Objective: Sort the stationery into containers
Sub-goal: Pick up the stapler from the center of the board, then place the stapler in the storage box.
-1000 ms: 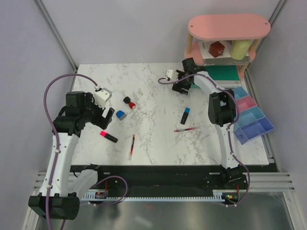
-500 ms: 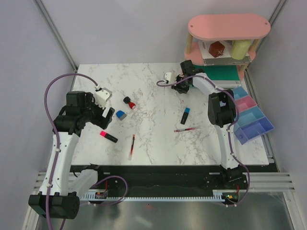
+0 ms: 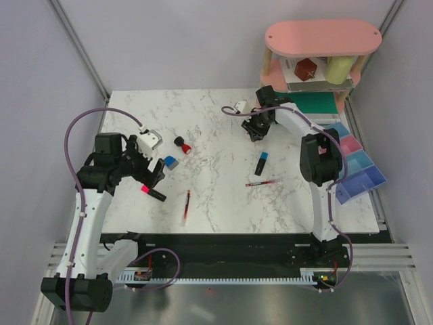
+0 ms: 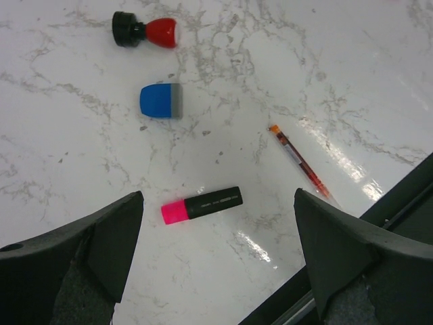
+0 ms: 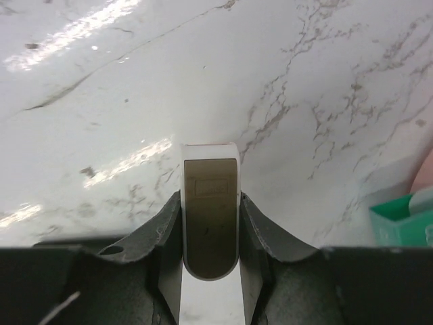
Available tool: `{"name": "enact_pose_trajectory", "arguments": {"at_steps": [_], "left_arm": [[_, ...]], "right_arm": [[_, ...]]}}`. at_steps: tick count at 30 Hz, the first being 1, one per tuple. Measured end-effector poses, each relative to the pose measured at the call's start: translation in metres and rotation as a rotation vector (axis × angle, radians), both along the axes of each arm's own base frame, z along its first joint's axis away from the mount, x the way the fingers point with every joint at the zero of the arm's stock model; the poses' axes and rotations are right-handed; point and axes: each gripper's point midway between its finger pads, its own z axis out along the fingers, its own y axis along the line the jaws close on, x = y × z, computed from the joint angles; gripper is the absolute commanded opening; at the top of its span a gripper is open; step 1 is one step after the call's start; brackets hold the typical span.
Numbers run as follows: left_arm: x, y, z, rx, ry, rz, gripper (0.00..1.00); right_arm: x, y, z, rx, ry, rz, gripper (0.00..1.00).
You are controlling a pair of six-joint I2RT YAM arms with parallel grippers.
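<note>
Here, the right gripper (image 5: 210,198) is clamped on the small silver-brown clip (image 5: 210,230), which lies lengthwise between its two fingers with both pressing its sides; whether the clip touches the marble table (image 3: 223,203) beneath it I cannot tell; the row of four joined bins sits well to this gripper's right and nearer the arm bases, running from the blue bin (image 3: 336,128), closest to the gripper, through the pink bin (image 3: 348,144) and the light blue bin (image 3: 357,164) to the purple bin (image 3: 346,192), farthest from it; what shows of their insides is plain coloured plastic, and the right arm hides part of the blue and pink ones; a blue-capped marker (image 3: 261,163) and a thin red pen (image 3: 260,183) lie on the table toward the bases from this gripper, outside the bins; the left gripper (image 4: 216,196) hangs with jaws spread wide, holding nothing, directly over the pink-capped marker (image 4: 201,203); the blue eraser (image 4: 161,101) and the red-black stub (image 4: 144,32) lie beyond its fingertips, a second red pen (image 4: 298,156) off to one side, all well apart from the bins
</note>
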Motion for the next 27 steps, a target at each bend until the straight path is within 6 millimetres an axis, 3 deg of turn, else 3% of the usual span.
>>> {"name": "enact_pose_trajectory", "arguments": {"at_steps": [6, 8, 11, 18, 24, 27], "left_arm": [[-0.013, -0.024, 0.003, -0.098, 0.025, -0.112, 0.99], [-0.017, -0.028, 0.006, -0.12, 0.024, -0.135, 0.99], [-0.024, -0.034, 0.014, -0.143, -0.004, -0.169, 0.99], [-0.035, -0.039, 0.028, -0.153, -0.076, -0.217, 1.0], [-0.042, -0.039, 0.029, -0.148, -0.102, -0.225, 1.0], [-0.046, -0.039, 0.025, -0.145, -0.105, -0.227, 1.0]], "right_arm": [[-0.023, -0.019, 0.068, 0.131, 0.025, -0.195, 0.0], [-0.031, -0.036, 0.092, 0.167, 0.018, -0.271, 0.0], [-0.048, -0.077, 0.12, 0.186, -0.002, -0.403, 0.0], [-0.102, -0.163, 0.148, 0.131, -0.067, -0.649, 0.0], [-0.134, -0.217, 0.164, 0.069, -0.148, -0.845, 0.0], [-0.149, -0.236, 0.162, 0.035, -0.163, -0.935, 0.0]]}}
